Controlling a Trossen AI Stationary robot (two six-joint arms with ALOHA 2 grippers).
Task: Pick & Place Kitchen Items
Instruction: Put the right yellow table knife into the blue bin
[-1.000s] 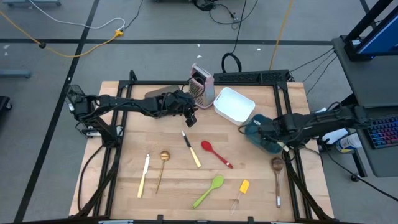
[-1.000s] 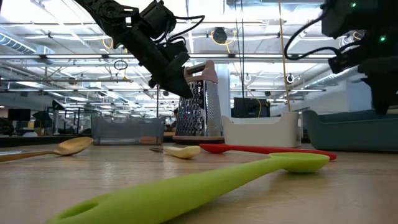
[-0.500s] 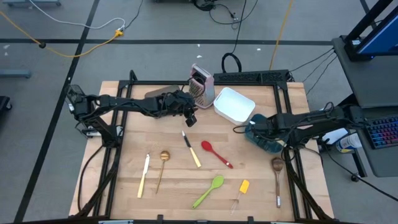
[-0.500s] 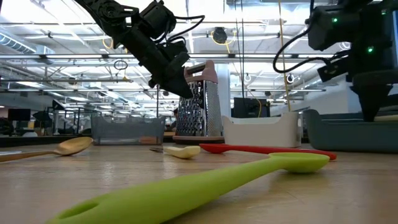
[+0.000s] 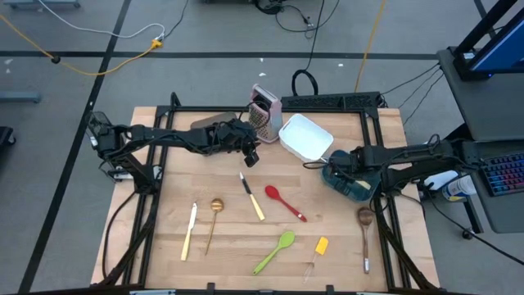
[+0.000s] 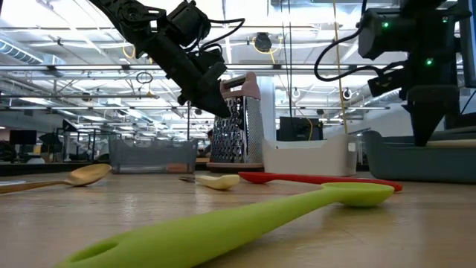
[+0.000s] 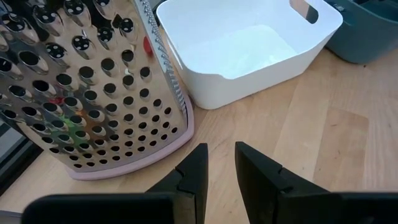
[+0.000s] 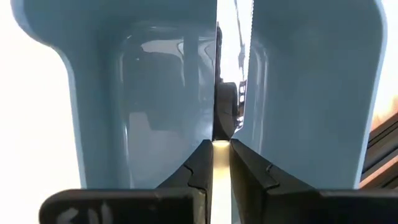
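- The right claw [image 5: 354, 166] sits at the rim of the teal bin [image 5: 337, 182], its fingers [image 8: 200, 163] nipped onto a cream knife handle [image 8: 220, 157] whose serrated blade lies about level.
- The left claw [image 7: 219, 167], empty and a narrow gap apart, hovers above the bench [image 5: 229, 238] before the grater [image 7: 81, 87].
- The left wrist view shows the white tub [image 7: 249, 46] holding nothing.
- The other utensils lie on the bench: green spoon [image 5: 274, 251], red spoon [image 5: 284, 201], gold spoon [image 5: 214, 220].

left gripper [image 7: 219, 163] nearly closed, right gripper [image 8: 216, 151] gripping
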